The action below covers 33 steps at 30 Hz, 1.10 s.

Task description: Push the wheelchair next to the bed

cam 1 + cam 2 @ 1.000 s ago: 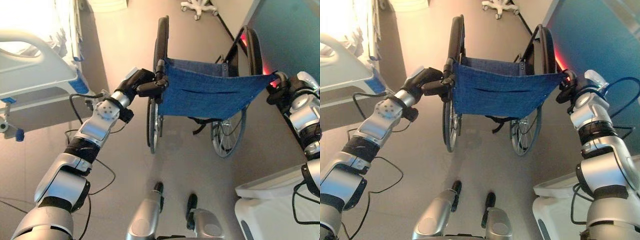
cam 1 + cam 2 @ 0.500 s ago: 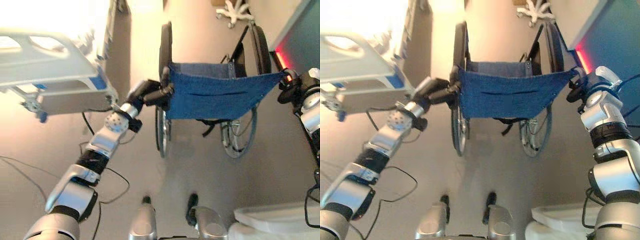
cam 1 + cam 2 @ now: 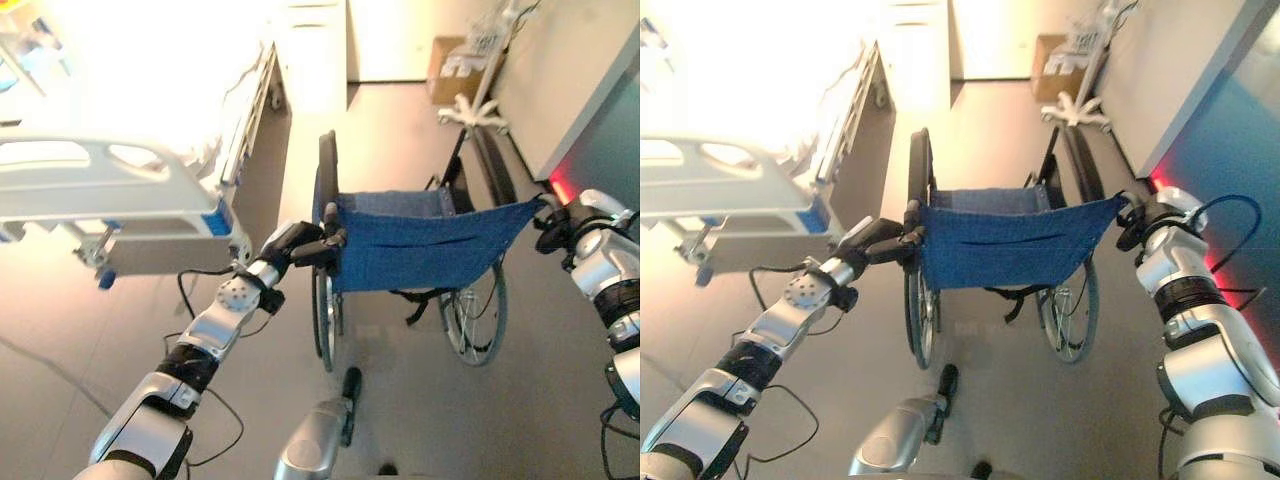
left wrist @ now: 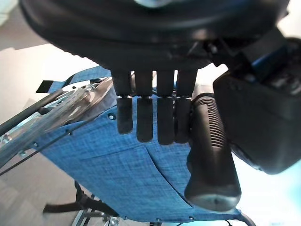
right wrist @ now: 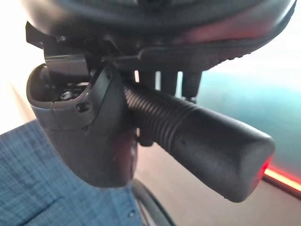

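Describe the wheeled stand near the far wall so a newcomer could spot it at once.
Past the wheelchair, towards the far wall and beside a cardboard box, stands the wheeled stand. A thin pole rises from its white star-shaped base on castors, unlike the bulky bed opposite.

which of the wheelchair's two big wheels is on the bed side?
The big wheel below the left hand, on the robot's left. It is on the side of the bed; the other big wheel is on the side of the right hand, by the wall.
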Motion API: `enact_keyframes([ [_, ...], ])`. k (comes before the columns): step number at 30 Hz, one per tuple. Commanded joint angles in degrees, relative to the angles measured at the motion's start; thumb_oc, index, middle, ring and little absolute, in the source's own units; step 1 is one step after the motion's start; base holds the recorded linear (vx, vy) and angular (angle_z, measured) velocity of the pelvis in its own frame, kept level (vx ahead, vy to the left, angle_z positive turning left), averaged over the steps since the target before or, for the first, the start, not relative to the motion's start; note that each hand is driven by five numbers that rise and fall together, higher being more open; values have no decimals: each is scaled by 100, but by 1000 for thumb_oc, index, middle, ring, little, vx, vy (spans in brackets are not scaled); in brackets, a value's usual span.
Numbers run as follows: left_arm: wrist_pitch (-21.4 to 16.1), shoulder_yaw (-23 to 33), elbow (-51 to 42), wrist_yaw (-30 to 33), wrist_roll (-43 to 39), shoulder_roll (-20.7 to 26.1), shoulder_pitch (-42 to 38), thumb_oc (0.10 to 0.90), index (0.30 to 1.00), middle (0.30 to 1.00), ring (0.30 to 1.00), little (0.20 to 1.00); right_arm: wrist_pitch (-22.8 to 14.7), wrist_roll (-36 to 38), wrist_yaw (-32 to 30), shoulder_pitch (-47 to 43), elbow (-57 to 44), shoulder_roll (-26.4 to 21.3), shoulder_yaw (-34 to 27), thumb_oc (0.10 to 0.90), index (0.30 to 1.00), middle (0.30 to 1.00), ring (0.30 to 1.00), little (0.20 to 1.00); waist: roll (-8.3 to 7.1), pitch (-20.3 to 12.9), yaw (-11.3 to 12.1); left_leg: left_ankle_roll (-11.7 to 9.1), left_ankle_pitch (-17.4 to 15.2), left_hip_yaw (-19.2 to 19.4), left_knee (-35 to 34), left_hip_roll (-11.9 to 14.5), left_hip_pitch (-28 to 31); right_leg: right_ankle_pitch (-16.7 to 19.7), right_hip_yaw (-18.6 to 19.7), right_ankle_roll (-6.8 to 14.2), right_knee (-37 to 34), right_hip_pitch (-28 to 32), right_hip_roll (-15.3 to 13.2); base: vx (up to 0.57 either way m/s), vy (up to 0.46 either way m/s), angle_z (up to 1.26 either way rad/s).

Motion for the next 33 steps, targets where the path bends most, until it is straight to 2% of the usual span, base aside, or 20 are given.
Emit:
enact_keyframes([
  [1, 123, -133, 679, 196, 561, 123, -459, 400, 300, 300, 300, 300, -2133, -295, 391, -795, -1064, 601, 513, 400, 300, 300, 300, 300, -402, 141, 257, 258, -106, 138, 191, -331, 0, 339, 376, 16, 877, -460, -43, 267, 16, 26],
  [2, 141, -136, 675, 133, 588, 162, -459, 400, 300, 300, 300, 300, -2162, -276, 371, -713, -1058, 619, 492, 400, 300, 300, 300, 300, -485, 78, 288, 322, -140, 119, 169, -362, 58, 427, 339, 103, 1077, -417, -83, 341, 8, 27],
  [3, 160, -155, 633, 102, 608, 204, -426, 400, 300, 300, 300, 300, -2201, -262, 326, -566, -1123, 620, 463, 400, 300, 300, 300, 300, -538, -30, 312, 403, -158, 144, 95, -340, 119, 681, 294, 241, 1442, -452, -86, 252, 0, 9],
  [5, 143, -184, 659, 73, 626, 204, -429, 400, 300, 300, 300, 300, -2230, -199, 318, -463, -1132, 624, 435, 400, 300, 300, 300, 300, -581, -89, 318, 428, -169, 158, 68, -324, 178, 925, 204, 394, 1677, -492, -216, 252, -19, 1],
  [6, 134, -239, 712, 92, 663, 168, -461, 400, 300, 300, 300, 300, -2257, -200, 332, -445, -1043, 704, 380, 400, 300, 300, 300, 300, -598, -112, 344, 408, -171, 119, 55, -264, 216, 1127, 119, 554, 1534, -541, -477, 239, -61, 1],
  [9, 84, -327, 815, 126, 645, 183, -621, 400, 300, 300, 300, 300, -2343, -217, 268, -589, -765, 838, 358, 400, 300, 300, 300, 300, -546, -36, 309, 344, -200, -57, 24, -136, 358, 1196, 72, 652, 1183, -768, -809, 100, -177, -25],
  [10, 65, -410, 901, 164, 598, 212, -899, 400, 300, 300, 300, 300, -2324, -135, 154, -803, -599, 916, 383, 400, 300, 300, 300, 300, -500, 75, 218, 289, -235, -268, 10, -63, 445, 1311, 196, 669, 887, -1139, -988, -10, -186, -25],
  [11, 60, -427, 921, 177, 583, 217, -952, 400, 300, 300, 300, 300, -2320, -117, 141, -842, -578, 922, 389, 400, 300, 300, 300, 300, -498, 108, 190, 283, -255, -311, 21, -65, 463, 1327, 220, 673, 851, -1189, -1019, -27, -222, -40],
  [13, 17, -528, 1059, 229, 439, 235, -1275, 400, 300, 300, 300, 300, -2326, -76, 90, -1021, -519, 880, 430, 400, 300, 300, 300, 300, -492, 244, -15, 287, -361, -553, 46, -89, 530, 1636, 582, 730, 514, -1613, -1161, 36, -177, -10],
  [16, 138, -559, 1082, 222, 265, 229, -1569, 400, 300, 300, 300, 300, -2238, -65, 65, -1030, -723, 757, 507, 400, 300, 300, 300, 300, -567, 351, -367, 324, -685, -838, 145, -219, 645, 2440, 1241, 889, -14, -2217, -1417, 296, -265, 89],
  [19, 256, -559, 1071, 252, 135, 273, -1766, 400, 300, 300, 300, 300, -2083, -41, 117, -1058, -969, 668, 525, 400, 300, 300, 300, 300, -651, 430, -557, 304, -988, -978, 421, -241, 639, 2699, 1484, 952, -373, -2547, -1555, 334, -319, 113],
  [21, 314, -576, 1058, 303, 89, 271, -1907, 400, 300, 300, 300, 300, -1979, -18, 93, -1141, -1045, 652, 561, 400, 300, 300, 300, 300, -704, 517, -609, 272, -1139, -1017, 646, -206, 545, 2722, 1512, 961, -445, -2688, -1617, 296, -480, 24],
  [22, 351, -618, 1052, 355, 22, 285, -2093, 400, 300, 300, 300, 300, -1872, 69, 39, -1302, -1060, 614, 632, 400, 300, 300, 300, 300, -795, 634, -645, 235, -1326, -1108, 944, -160, 378, 2705, 1588, 951, -377, -2864, -1680, 267, -606, 25],
  [24, 358, -663, 1062, 407, -2, 319, -2239, 400, 300, 300, 300, 300, -1834, 113, -16, -1460, -1053, 585, 701, 400, 300, 300, 300, 300, -839, 724, -652, 188, -1446, -1172, 1202, -75, 193, 2640, 1573, 931, -158, -2995, -1704, 200, -584, 69],
  [26, 374, -735, 1088, 452, -91, 401, -2341, 400, 300, 300, 300, 300, -1829, 374, -52, -1638, -1009, 472, 782, 400, 300, 300, 300, 300, -940, 744, -609, 105, -1556, -1201, 1407, 253, 78, 2344, 1249, 981, 186, -3034, -1732, 336, -707, 78],
  [28, 418, -724, 1064, 452, -209, 430, -2197, 400, 300, 300, 300, 300, -1698, 452, 43, -1622, -1214, 403, 826, 400, 300, 300, 300, 300, -923, 704, -614, 52, -1581, -1230, 1369, 516, 274, 2059, 1007, 910, 741, -3116, -1676, 472, -479, 70],
  [29, 457, -660, 982, 485, -160, 399, -1931, 400, 300, 300, 300, 300, -1571, 519, 187, -1538, -1438, 301, 841, 400, 300, 300, 300, 300, -901, 672, -649, -60, -1545, -1120, 1342, 813, 590, 1857, 816, 772, 983, -3105, -1625, 384, -275, 59],
  [30, 458, -660, 980, 486, -159, 401, -1930, 400, 300, 300, 300, 300, -1570, 518, 188, -1537, -1440, 302, 839, 400, 300, 300, 300, 300, -915, 664, -663, -59, -1516, -1129, 1315, 798, 585, 1868, 808, 773, 970, -3109, -1641, 598, -401, 58],
  [31, 506, -576, 871, 551, -93, 302, -1639, 400, 300, 300, 300, 300, -1585, 489, 333, -1392, -1522, 206, 807, 400, 300, 300, 300, 300, -880, 612, -739, -151, -1207, -988, 1231, 1046, 845, 1756, 704, 626, 939, -2979, -1572, 466, -305, 44],
  [33, 442, -492, 765, 730, 34, 70, -1333, 400, 300, 300, 300, 300, -1694, 317, 345, -1151, -1519, 114, 768, 400, 300, 300, 300, 300, -783, 536, -866, -194, -649, -717, 1211, 1357, 1043, 1607, 513, 443, 872, -2733, -1439, 619, -445, 58],
])
